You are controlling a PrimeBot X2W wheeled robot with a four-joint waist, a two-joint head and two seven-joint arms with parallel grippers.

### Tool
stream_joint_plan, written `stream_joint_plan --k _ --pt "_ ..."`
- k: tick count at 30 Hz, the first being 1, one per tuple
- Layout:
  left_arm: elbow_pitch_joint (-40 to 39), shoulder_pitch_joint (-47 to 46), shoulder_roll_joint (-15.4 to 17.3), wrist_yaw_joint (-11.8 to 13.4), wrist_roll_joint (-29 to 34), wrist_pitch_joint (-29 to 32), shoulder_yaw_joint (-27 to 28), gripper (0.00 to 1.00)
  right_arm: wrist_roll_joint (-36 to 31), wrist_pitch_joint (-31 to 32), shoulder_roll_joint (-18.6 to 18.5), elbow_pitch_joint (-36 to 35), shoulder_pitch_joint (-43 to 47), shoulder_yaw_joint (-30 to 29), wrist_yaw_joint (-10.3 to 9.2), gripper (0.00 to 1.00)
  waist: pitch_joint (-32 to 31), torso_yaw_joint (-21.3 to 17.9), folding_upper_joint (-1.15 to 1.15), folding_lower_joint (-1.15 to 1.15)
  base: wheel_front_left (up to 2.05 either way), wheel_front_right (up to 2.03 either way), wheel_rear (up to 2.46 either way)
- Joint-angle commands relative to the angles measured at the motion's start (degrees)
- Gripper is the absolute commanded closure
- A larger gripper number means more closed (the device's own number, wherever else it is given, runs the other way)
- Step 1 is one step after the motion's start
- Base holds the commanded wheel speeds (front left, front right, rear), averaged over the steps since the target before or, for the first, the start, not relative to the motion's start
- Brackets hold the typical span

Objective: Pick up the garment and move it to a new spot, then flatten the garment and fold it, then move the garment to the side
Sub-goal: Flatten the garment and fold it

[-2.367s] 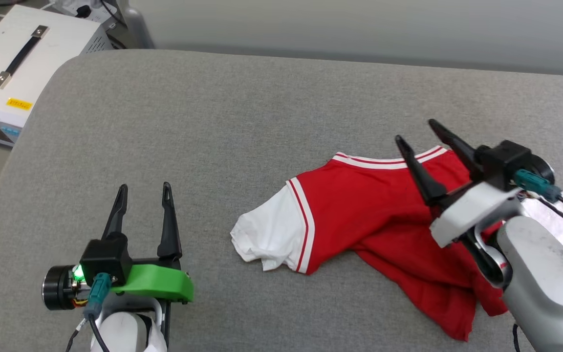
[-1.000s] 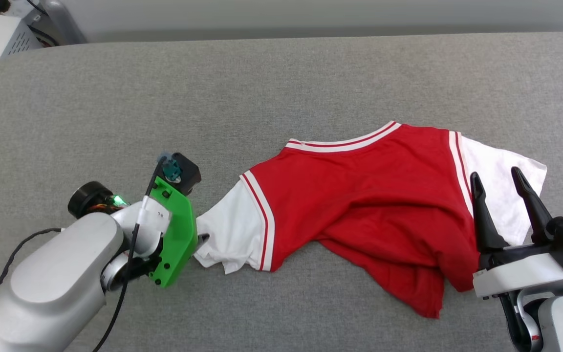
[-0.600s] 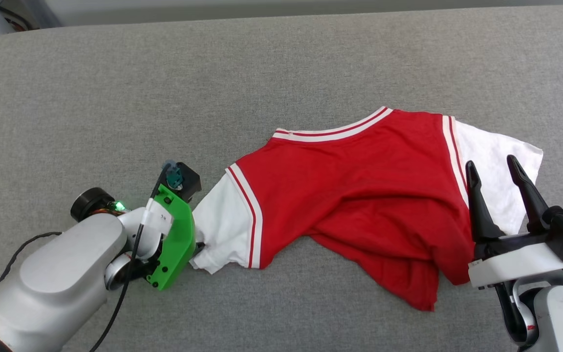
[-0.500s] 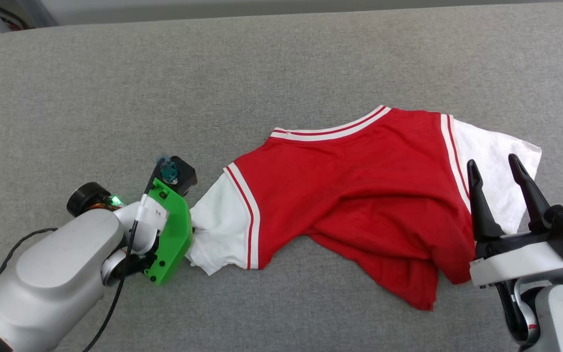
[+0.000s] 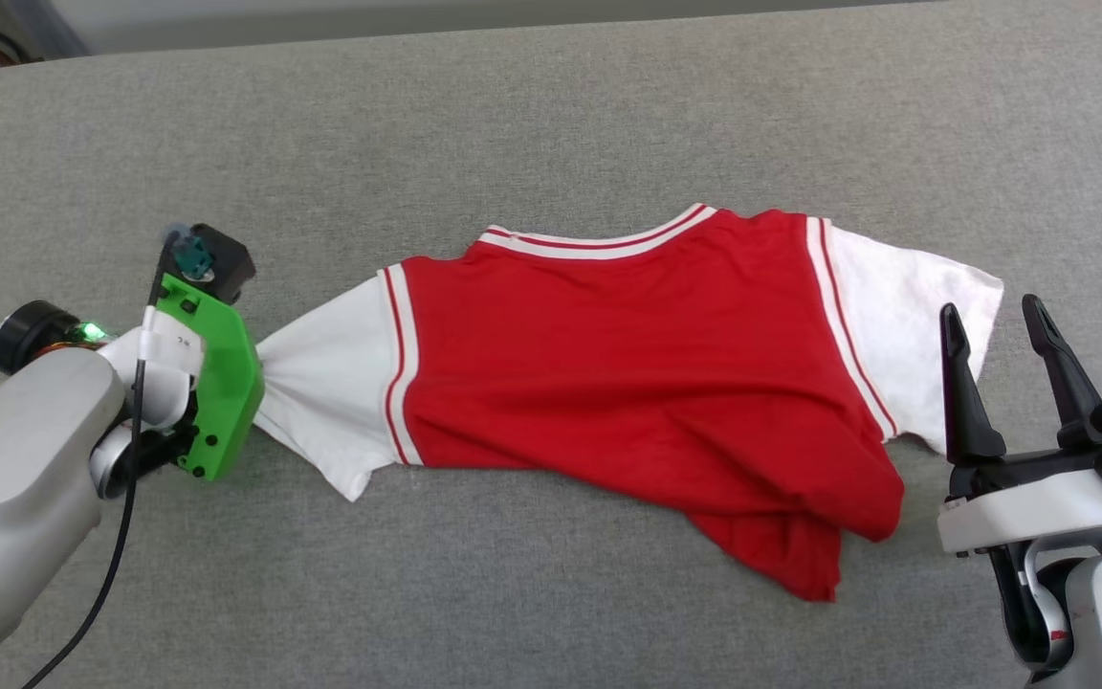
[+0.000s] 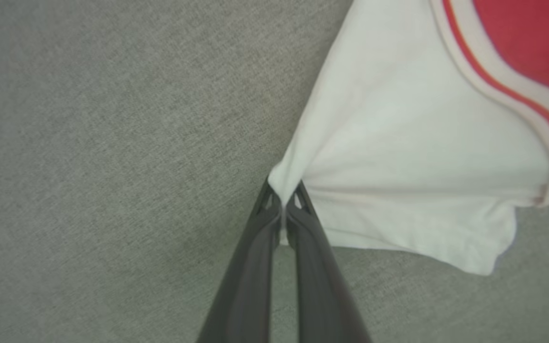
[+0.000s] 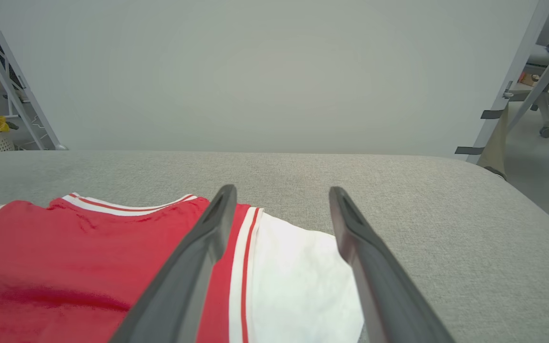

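Jaws on the left pinch a white sleeve of the garment (image 5: pixel 608 364); right jaws gape, the other sleeve just ahead.

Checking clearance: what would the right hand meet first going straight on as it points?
Probably the grey surface beyond the white sleeve of the garment; the open right hand is well above the table.
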Motion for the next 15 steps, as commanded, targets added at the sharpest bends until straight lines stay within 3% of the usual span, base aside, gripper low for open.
stream_joint_plan --k 1,9,10,12,13,15 --pt "1.5 -1.0 0.6 0.8 0.4 -0.9 0.2 1.00 -0.3 -0.3 0.1 -0.3 -0.6 -0.5 -0.03 0.00 0.5 -0.7 0.00 0.00 0.00 0.00 0.00" --pt "9.1 0.9 -1.8 1.6 0.8 -5.5 0.3 1.00 -0.5 -0.3 0.4 0.2 -0.5 -1.5 -0.03 0.00 1.2 -1.6 0.00 0.00 0.00 0.00 0.00" --pt "9.7 1.1 -2.3 1.6 0.7 -6.3 0.4 0.95 -0.5 -0.3 0.3 0.3 -0.5 -1.6 -0.03 0.00 1.1 -1.5 0.00 0.00 0.00 0.00 0.00" --pt "10.8 1.6 -3.4 1.6 0.6 -8.2 0.5 0.26 -0.5 -0.3 0.1 0.7 -0.6 -1.9 -0.03 0.00 0.5 -1.1 0.00 0.00 0.00 0.00 0.00" --pt "11.0 1.7 -3.9 1.9 1.0 -10.2 0.8 0.00 -0.4 -0.3 -0.2 0.8 -0.7 -2.1 -0.03 0.00 0.0 -0.8 0.00 0.00 0.00 0.00 0.00" --pt "11.1 2.2 -4.8 3.0 1.7 -15.2 1.7 0.00 -0.3 -0.3 -0.6 0.3 -1.0 -2.9 -0.03 0.00 -1.0 -0.1 0.00 0.00 0.00 0.00 0.00"
